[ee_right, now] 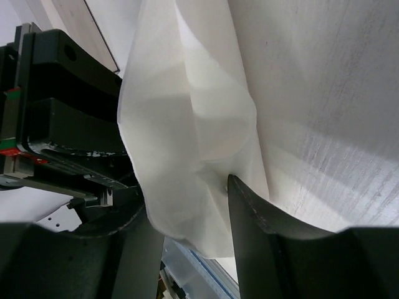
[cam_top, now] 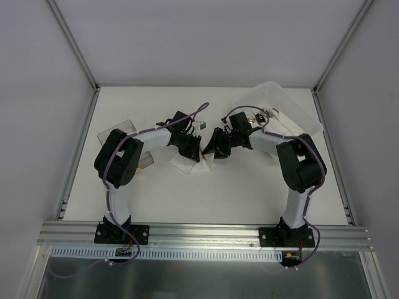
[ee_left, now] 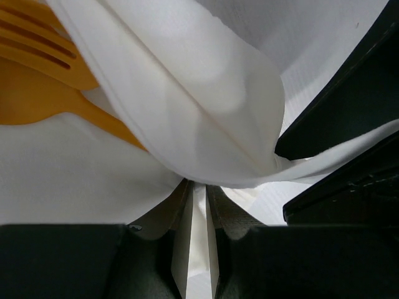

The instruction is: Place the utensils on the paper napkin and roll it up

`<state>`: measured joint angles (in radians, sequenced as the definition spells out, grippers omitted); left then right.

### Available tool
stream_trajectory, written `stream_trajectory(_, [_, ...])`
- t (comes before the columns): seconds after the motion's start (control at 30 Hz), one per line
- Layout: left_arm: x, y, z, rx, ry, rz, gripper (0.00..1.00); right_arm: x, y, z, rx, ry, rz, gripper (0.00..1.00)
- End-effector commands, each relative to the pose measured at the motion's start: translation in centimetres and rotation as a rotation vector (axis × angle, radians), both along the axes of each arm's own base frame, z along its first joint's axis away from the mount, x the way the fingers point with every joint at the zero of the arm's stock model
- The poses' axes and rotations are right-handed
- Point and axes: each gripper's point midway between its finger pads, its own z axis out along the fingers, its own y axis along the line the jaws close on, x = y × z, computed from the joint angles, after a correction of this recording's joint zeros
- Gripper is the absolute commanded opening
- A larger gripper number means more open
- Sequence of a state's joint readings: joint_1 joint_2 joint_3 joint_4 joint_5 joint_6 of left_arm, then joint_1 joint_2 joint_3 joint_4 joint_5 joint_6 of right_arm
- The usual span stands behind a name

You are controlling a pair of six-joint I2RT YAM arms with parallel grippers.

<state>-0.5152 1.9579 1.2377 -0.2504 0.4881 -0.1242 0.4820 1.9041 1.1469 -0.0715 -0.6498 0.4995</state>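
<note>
The white paper napkin (ee_left: 187, 93) is folded over the orange utensils, a fork (ee_left: 43, 50) and a second piece (ee_left: 37, 99), whose ends stick out at the upper left of the left wrist view. My left gripper (ee_left: 198, 187) is shut on a lower edge of the napkin. My right gripper (ee_right: 184, 187) is opening, with a bunched fold of the napkin (ee_right: 187, 112) between its fingers (ee_right: 262, 237). From above, both grippers, the left one (cam_top: 192, 149) and the right one (cam_top: 215, 146), meet over the napkin (cam_top: 186, 165) at mid-table. The utensils are mostly hidden there.
A translucent white plastic tray (cam_top: 290, 109) stands tilted at the back right, with small dark-and-metal bits (cam_top: 257, 116) beside it. A smoky clear box (cam_top: 121, 131) lies at the left behind the left arm. An aluminium rail (cam_top: 199, 233) runs along the near edge.
</note>
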Motion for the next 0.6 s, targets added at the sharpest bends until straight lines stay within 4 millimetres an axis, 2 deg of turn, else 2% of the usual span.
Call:
stream_trajectory(0.0, [0.7,0.7,-0.3,0.029,0.007,0.037,0.14,-0.1,0.8,0.2,0.043,0.036,-0.017,0.46])
stream_trajectory(0.23, [0.7,0.8,-0.3,0.028,0.014,0.046,0.13,0.2,1.6,-0.4,0.079,0.064,-0.037,0.45])
stream_trajectory(0.4, [0.8,0.9,-0.3,0.026,0.018,0.052,0.14,-0.1,2.2,-1.0,0.105,0.096,-0.042,0.39])
stream_trajectory(0.57, [1.0,1.3,0.0,0.024,0.013,0.063,0.14,-0.2,2.1,-2.0,0.093,0.111,-0.040,0.47])
